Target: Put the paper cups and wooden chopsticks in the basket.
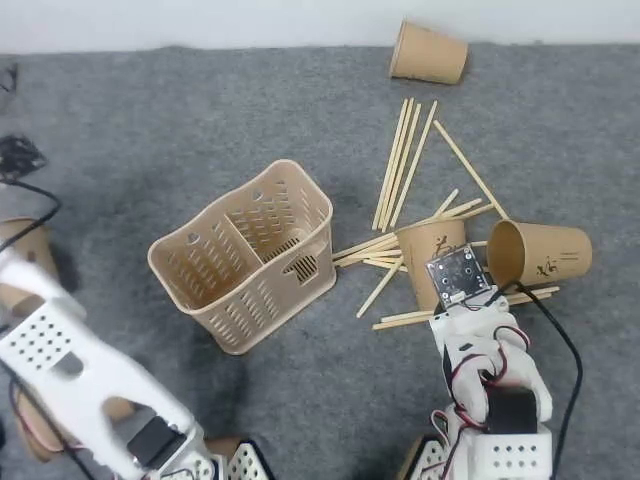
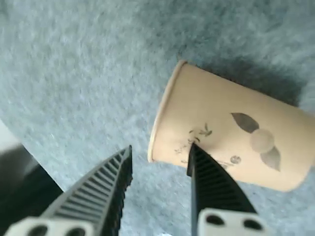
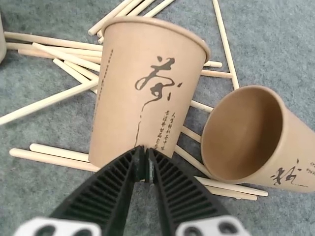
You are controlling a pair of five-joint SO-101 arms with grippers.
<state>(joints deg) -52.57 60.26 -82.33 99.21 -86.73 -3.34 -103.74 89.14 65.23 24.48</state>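
Note:
A tan slotted basket [image 1: 240, 255] stands mid-table. Wooden chopsticks [image 1: 400, 165] lie scattered to its right. One paper cup [image 3: 147, 83] lies on its side across the chopsticks [image 3: 44, 101], with its base towards my right gripper [image 3: 146, 156]. That gripper is shut, its tips in front of the base edge; it shows from above as the right gripper [image 1: 457, 277]. A second cup [image 3: 246, 135] lies open-mouthed beside the first, and a third cup [image 1: 428, 52] lies at the far edge. My left gripper [image 2: 161, 147] is open just over the rim of another lying cup [image 2: 231, 132].
More cups sit at the table's left edge [image 1: 25, 255], by the white left arm [image 1: 70, 370]. Black cables [image 1: 20, 160] lie at the far left. Bare grey felt [image 1: 150, 130] stretches behind and left of the basket.

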